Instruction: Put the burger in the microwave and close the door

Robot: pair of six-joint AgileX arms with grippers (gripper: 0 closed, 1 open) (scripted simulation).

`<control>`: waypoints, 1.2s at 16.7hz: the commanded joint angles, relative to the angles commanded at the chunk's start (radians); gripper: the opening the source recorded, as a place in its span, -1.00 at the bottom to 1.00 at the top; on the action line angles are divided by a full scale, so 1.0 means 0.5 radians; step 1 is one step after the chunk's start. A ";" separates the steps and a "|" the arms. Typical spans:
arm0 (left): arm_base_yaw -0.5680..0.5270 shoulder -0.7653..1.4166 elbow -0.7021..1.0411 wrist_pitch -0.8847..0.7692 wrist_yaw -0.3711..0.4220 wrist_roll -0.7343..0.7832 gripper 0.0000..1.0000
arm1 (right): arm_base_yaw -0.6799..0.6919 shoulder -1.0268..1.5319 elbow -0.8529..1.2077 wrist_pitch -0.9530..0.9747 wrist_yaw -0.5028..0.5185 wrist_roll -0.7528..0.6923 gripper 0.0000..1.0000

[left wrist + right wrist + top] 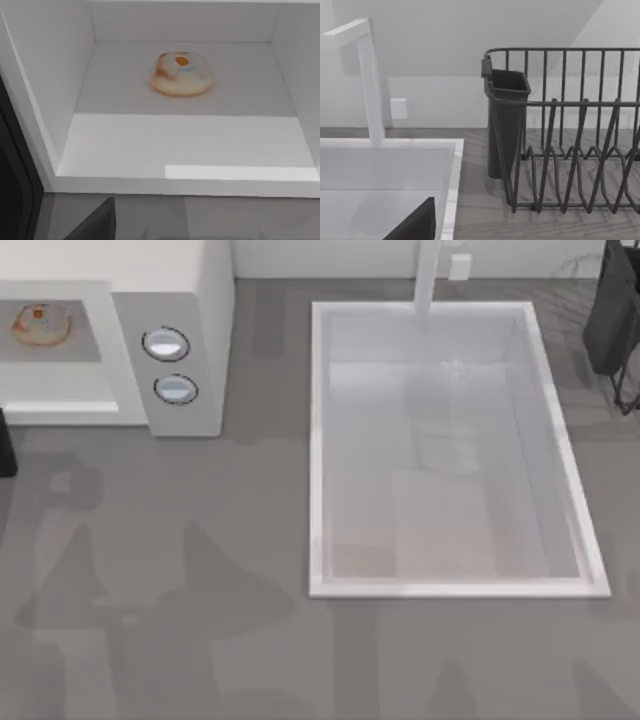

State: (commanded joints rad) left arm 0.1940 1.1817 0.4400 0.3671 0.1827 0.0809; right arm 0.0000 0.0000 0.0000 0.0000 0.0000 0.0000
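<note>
The burger (41, 323) sits inside the microwave (195, 300) at the counter's (200, 590) far left corner, on the cavity floor, upright, apart from the walls; in the left wrist view the burger (182, 74) lies toward the back of the white cavity, w/ the microwave's front sill (180, 175) in the foreground. Cavity stands open from the front. Two round knobs (166, 344) are stacked on the grey panel just right of the cavity. A dark edge at the counter's left edge (6, 445) could be the door or the arm, can't tell which. The white sink (320, 440) takes up the counter's middle and right, w/ a faucet (428, 275) at its far edge. A dark dish rack (618, 320) is at the far right corner; right wrist view shows the rack (570, 150) w/ a cutlery cup (506, 120) beside the sink's rim (451, 190). Left pincer state: can't tell. Right pincer state: can't tell.
</note>
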 joint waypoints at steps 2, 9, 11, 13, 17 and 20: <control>-0.047 -0.310 -0.107 -0.089 -0.044 -0.020 1.00 | 0.000 0.000 0.000 0.000 0.000 0.000 1.00; -0.246 -1.641 -0.558 -0.465 -0.232 -0.103 1.00 | 0.000 0.000 0.000 0.000 0.000 0.000 1.00; -0.299 -1.947 -0.678 -0.565 -0.281 -0.125 1.00 | 0.000 0.000 0.000 0.000 0.000 0.000 1.00; -0.344 -2.170 -0.780 -0.651 -0.324 -0.143 1.00 | 0.000 0.000 0.000 0.000 0.000 0.000 1.00; -0.388 -2.363 -0.880 -0.734 -0.365 -0.162 1.00 | 0.000 0.000 0.000 0.000 0.000 0.000 1.00; -0.388 -2.363 -0.880 -0.734 -0.365 -0.162 1.00 | 0.000 0.000 0.000 0.000 0.000 0.000 1.00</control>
State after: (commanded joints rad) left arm 0.0000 0.0000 0.0000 0.0000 0.0000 0.0000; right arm 0.0000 0.0000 0.0000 0.0000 0.0000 0.0000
